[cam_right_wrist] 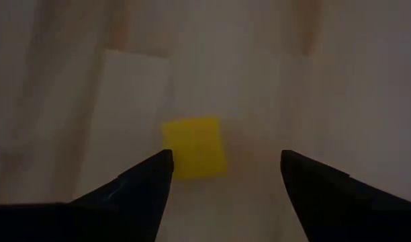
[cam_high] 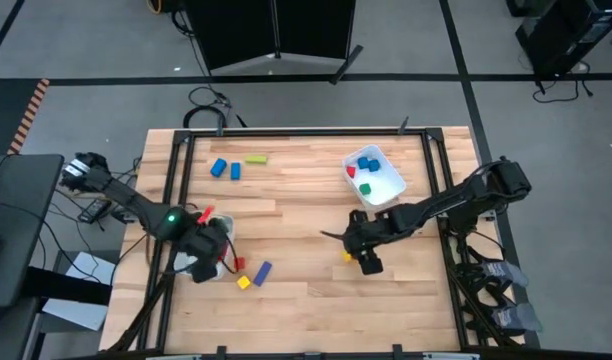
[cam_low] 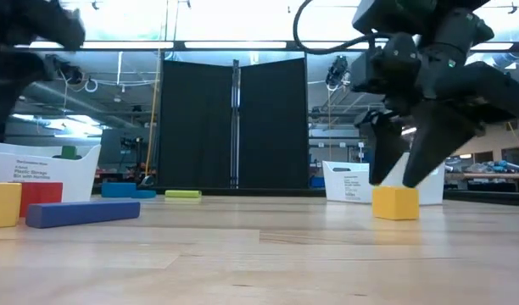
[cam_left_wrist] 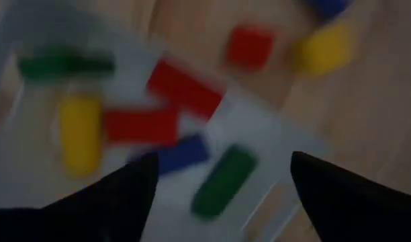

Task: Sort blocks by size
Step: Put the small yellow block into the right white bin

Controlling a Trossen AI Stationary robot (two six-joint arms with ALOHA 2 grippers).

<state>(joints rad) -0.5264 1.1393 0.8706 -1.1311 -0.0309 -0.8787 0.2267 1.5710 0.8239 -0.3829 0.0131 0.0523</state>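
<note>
My left gripper (cam_high: 208,252) hangs open, pointing down over the white tray (cam_high: 189,264) at the table's near left. In the left wrist view that tray (cam_left_wrist: 37,148) holds long blocks: a green bar (cam_left_wrist: 224,180) below the open fingers, a blue one (cam_left_wrist: 178,153), two red ones (cam_left_wrist: 140,126), a yellow one (cam_left_wrist: 80,132). My right gripper (cam_right_wrist: 225,153) is open, slanting down just above a small yellow cube (cam_right_wrist: 193,146) that rests flat on the wood (cam_low: 395,203). The fingers stand to either side of the cube without touching it.
A second white tray (cam_high: 386,190) at the far right holds small blue, red and green blocks. Two blue blocks (cam_high: 226,169) and a yellow-green bar (cam_high: 256,158) lie at the far left. A yellow cube (cam_high: 243,283), a blue bar (cam_high: 262,272) and a red block (cam_high: 239,264) lie beside the left tray.
</note>
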